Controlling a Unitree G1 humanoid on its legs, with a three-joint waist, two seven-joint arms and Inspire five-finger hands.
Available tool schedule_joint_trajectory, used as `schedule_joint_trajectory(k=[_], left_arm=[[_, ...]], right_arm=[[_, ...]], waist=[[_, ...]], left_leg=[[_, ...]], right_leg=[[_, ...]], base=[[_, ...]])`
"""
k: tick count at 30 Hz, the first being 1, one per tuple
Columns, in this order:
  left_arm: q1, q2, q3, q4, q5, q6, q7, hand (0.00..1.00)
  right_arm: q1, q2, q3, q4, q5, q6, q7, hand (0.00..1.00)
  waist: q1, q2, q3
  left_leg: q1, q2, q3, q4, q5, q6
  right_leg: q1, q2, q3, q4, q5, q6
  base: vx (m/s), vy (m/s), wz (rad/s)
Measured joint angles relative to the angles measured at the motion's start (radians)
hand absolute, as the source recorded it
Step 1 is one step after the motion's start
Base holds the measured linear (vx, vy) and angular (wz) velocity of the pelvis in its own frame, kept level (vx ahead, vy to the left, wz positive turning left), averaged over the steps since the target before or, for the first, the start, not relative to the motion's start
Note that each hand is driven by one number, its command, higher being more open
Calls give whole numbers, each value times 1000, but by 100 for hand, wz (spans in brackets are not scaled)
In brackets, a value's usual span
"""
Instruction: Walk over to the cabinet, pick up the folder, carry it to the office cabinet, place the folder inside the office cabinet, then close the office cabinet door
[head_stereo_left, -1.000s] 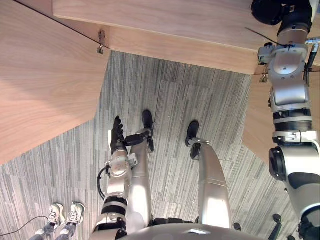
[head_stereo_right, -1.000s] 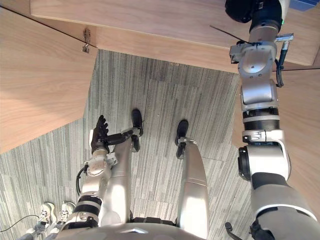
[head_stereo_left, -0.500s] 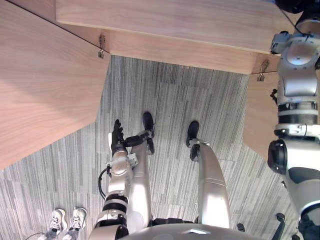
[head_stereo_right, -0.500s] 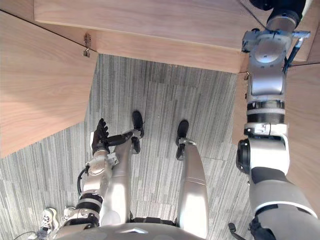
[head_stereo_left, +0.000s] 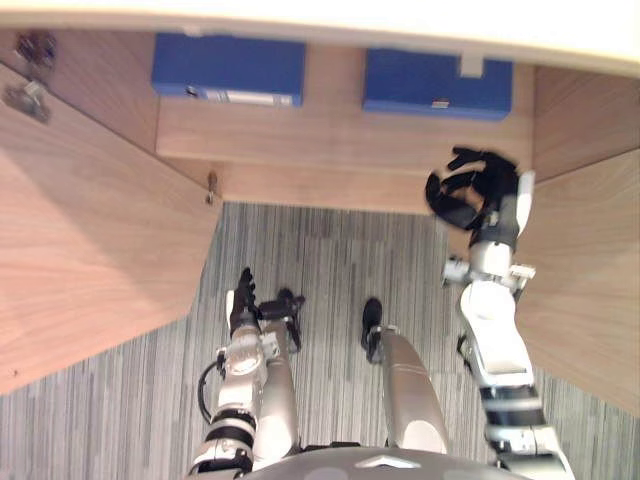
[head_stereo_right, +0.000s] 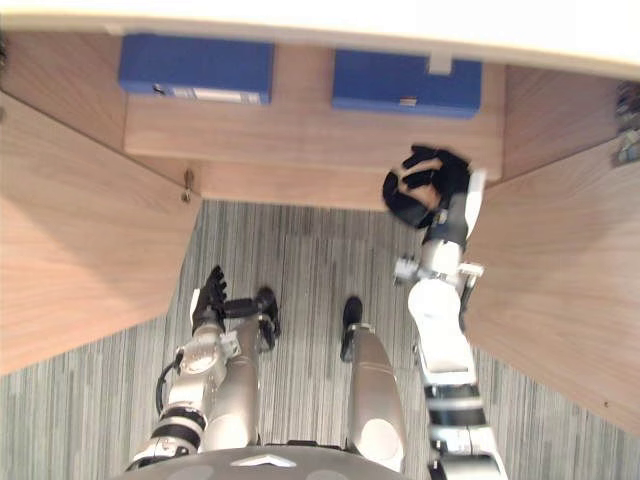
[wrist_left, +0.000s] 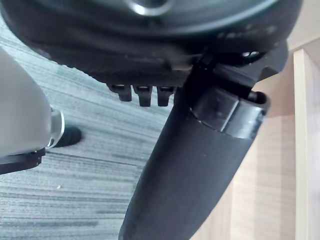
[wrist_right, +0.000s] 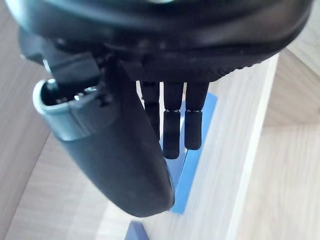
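Note:
Two flat blue folders lie on the shelf inside the open wooden cabinet: one on the left (head_stereo_left: 228, 68), one on the right (head_stereo_left: 437, 84). My right hand (head_stereo_left: 478, 188) hangs in the air just in front of the shelf's edge (head_stereo_left: 330, 140), a little below the right folder. Its fingers are curled in and hold nothing. Past these fingers, the right wrist view shows a blue folder (wrist_right: 192, 165) on the pale wood. My left hand (head_stereo_left: 241, 296) hangs low beside my body over the carpet, fingers straight and empty.
The cabinet's left door (head_stereo_left: 90, 230) stands wide open and juts out on my left. The right door (head_stereo_left: 590, 290) is open too, close beside my right arm. Grey striped carpet (head_stereo_left: 330, 260) runs between them up to the cabinet's base.
The whole view has shifted up and now takes in the cabinet's inside with both folders. My right arm, stretched up past the top edge before, has drawn back, its hand empty.

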Motion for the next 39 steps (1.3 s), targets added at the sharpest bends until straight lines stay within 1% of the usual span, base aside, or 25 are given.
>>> schedule_joint_trajectory(k=[1,3,4,6,7,8,9,10,13,14,16,17,18,19,22,25,28,32,34,35,38,39], left_arm=[[7,0,0,15,8,2,-1,100],[26,1,1,97,27,4,-2,100],[30,2,1,118,42,6,-2,100],[45,27,0,204,71,13,-8,100],[45,32,0,228,78,15,-11,100],[45,42,0,260,89,21,-13,100],[45,50,0,279,93,27,-13,100],[46,54,1,287,95,31,-13,100],[60,82,3,315,110,37,-12,100],[60,83,4,316,111,37,-12,100],[76,83,5,320,111,37,-13,100],[80,83,5,324,112,37,-13,100],[86,83,5,334,120,38,-13,100],[85,83,5,345,121,38,-13,100],[92,83,4,358,123,49,-14,100],[107,82,2,371,129,56,-17,100],[114,86,3,387,130,60,-21,100],[120,88,11,394,130,65,-21,100],[117,88,35,410,129,76,-20,100],[117,87,38,415,129,77,-19,100],[117,85,41,427,130,78,-20,100],[117,84,41,430,130,78,-21,100]], right_arm=[[27,10,10,0,0,-2,12,100],[131,41,52,12,-5,-31,60,100],[151,51,60,24,-13,-37,73,100],[177,71,85,152,-47,-65,114,100],[177,76,85,196,-53,-67,121,100],[170,83,77,290,-78,-67,130,100],[158,85,75,387,-85,-65,136,100],[153,85,75,437,-87,-62,141,100],[150,99,51,714,-119,-38,156,100],[150,101,45,734,-120,-33,156,100],[152,107,-12,871,-119,-6,155,100],[152,106,-26,892,-119,3,154,100],[165,106,-51,927,-118,13,151,100],[173,103,-71,947,-118,17,147,100],[170,108,-120,987,-98,21,138,100],[172,109,-121,1002,-73,22,137,100],[173,116,-141,1014,-35,23,135,100],[183,133,-207,1024,70,27,127,100],[190,144,-243,1024,123,28,124,100],[193,146,-251,1024,140,27,122,100],[207,164,-309,1019,222,19,117,100],[216,170,-326,1014,270,16,110,100]], waist=[[-1,-1,-12],[-3,-4,-62],[-5,-6,-73],[-17,-23,-113],[-22,-25,-125],[-30,-26,-141],[-34,-25,-145],[-35,-24,-146],[-38,-16,-168],[-38,-15,-169],[-44,-2,-185],[-47,0,-189],[-49,3,-205],[-51,4,-211],[-53,-5,-218],[-56,-11,-230],[-57,-16,-240],[-58,-18,-255],[-58,-17,-258],[-58,-17,-258],[-59,-15,-267],[-59,-16,-271]], left_leg=[[20,0,3,-12,1,-1],[97,-4,15,-69,5,-6],[117,-7,19,-86,9,-9],[202,-22,32,-168,31,-16],[216,-27,32,-189,39,-17],[247,-35,35,-232,55,-19],[279,-40,37,-268,69,-22],[298,-42,38,-286,76,-22],[390,-54,51,-386,113,-33],[398,-55,52,-394,117,-33],[447,-64,61,-450,139,-34],[459,-67,63,-463,145,-36],[475,-71,68,-488,157,-35],[485,-73,70,-503,166,-33],[530,-82,81,-550,194,-31],[559,-91,85,-601,218,-38],[562,-103,89,-606,219,-36],[565,-116,95,-606,216,-31],[582,-117,119,-606,208,-29],[589,-117,127,-606,204,-30],[615,-113,179,-606,187,-32],[627,-110,203,-605,180,-34]], right_leg=[[22,2,1,-18,4,0],[103,8,3,-89,19,3],[122,8,3,-109,23,3],[201,8,8,-189,45,8],[215,8,7,-209,51,9],[245,7,5,-248,66,10],[276,8,4,-284,82,11],[294,9,4,-300,89,10],[364,16,5,-362,117,10],[370,16,6,-366,119,10],[399,16,15,-388,128,10],[406,16,16,-393,132,11],[410,16,22,-400,136,10],[415,16,24,-404,141,9],[443,16,32,-428,156,8],[443,18,40,-433,161,11],[443,9,49,-438,164,18],[446,-4,60,-445,170,26],[457,-2,86,-458,176,28],[461,-1,95,-461,181,23],[462,8,142,-462,186,26],[461,14,164,-464,187,26]], base=[[134,9,-9],[179,11,-9],[186,14,-9],[173,5,-6],[165,3,1],[138,11,3],[124,13,0],[72,11,-4],[50,3,-7],[35,-1,-8],[13,-2,-10],[-17,4,-14],[-27,3,-12],[-59,0,-14],[-93,-2,-9],[-144,10,-6],[-124,44,-5],[-49,45,-4],[3,38,-26],[16,27,-37],[41,19,-53],[68,11,-59]])
